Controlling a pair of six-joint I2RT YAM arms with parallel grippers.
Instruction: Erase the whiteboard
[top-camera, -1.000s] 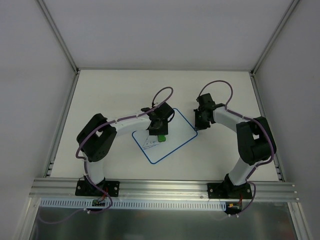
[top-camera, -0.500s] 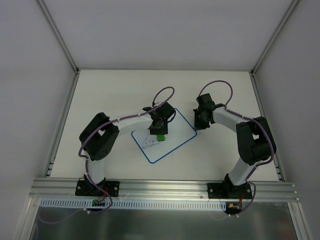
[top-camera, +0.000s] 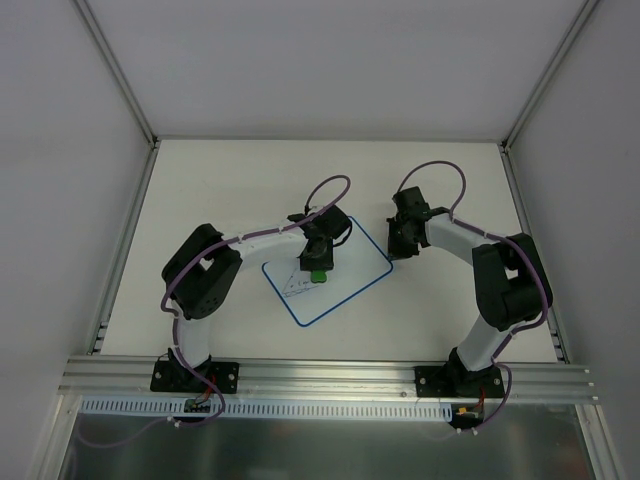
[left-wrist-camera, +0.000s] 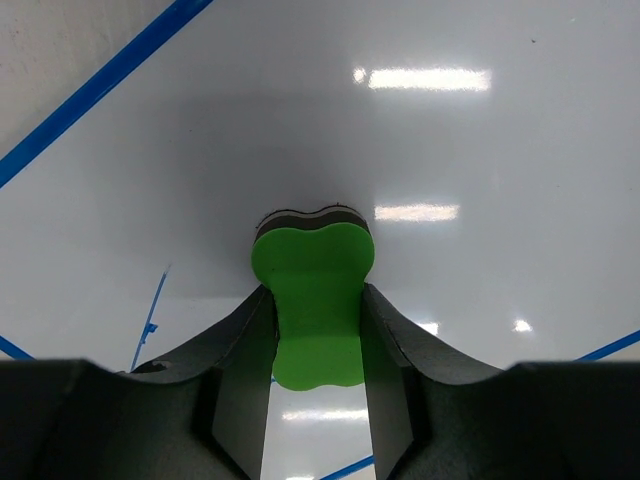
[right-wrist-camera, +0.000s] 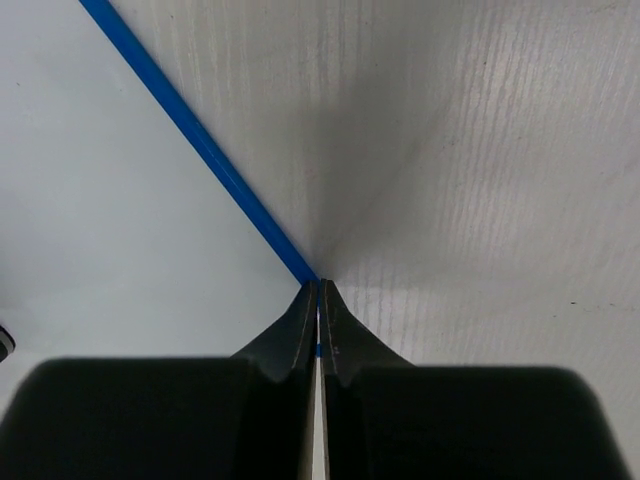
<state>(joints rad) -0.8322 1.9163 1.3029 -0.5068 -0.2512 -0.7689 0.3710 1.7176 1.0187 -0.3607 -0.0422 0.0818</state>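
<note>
Overhead, the small white rectangular whiteboard with a thin blue rim (top-camera: 340, 290) lies tilted at the middle of the pale table (top-camera: 230, 190), between the two arms. The left gripper (top-camera: 318, 262) is clamped on a little green foam eraser block (left-wrist-camera: 312, 290) over the board's far half, and its black body hides much of the far-left edge. The right gripper (right-wrist-camera: 318, 300), fingers pressed together, meets the rim at the board's right corner. Dark scribbles (top-camera: 295, 287) on the left part are too small to read. Purple cables (top-camera: 322, 183) loop above both wrists.
</note>
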